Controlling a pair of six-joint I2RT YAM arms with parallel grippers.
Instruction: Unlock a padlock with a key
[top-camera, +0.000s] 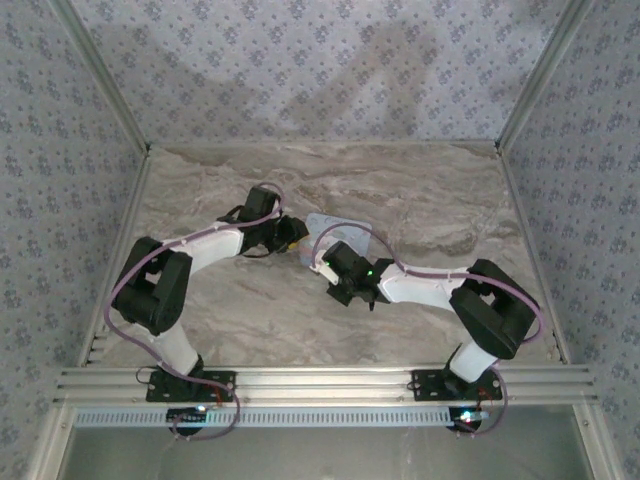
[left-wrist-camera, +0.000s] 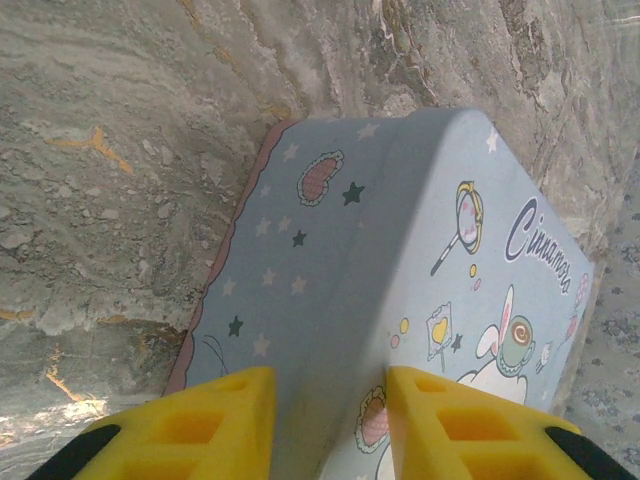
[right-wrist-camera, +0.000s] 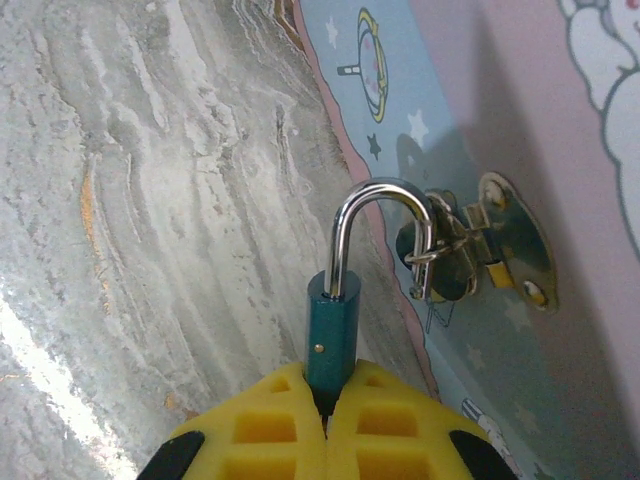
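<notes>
Left gripper (left-wrist-camera: 322, 425): part open, braced against the tin (left-wrist-camera: 400, 220), its near end cut off.
Right gripper (right-wrist-camera: 327, 425): pinching the padlock (right-wrist-camera: 331, 325), base hiding between fingers (right-wrist-camera: 265, 430).

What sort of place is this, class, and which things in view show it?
Probably a robot test cell, not a home: two arms bolted to an aluminium rail, a marble-look tabletop boxed in by patterned walls on metal posts, and a pale blue tin with a padlock as practice props.
</notes>
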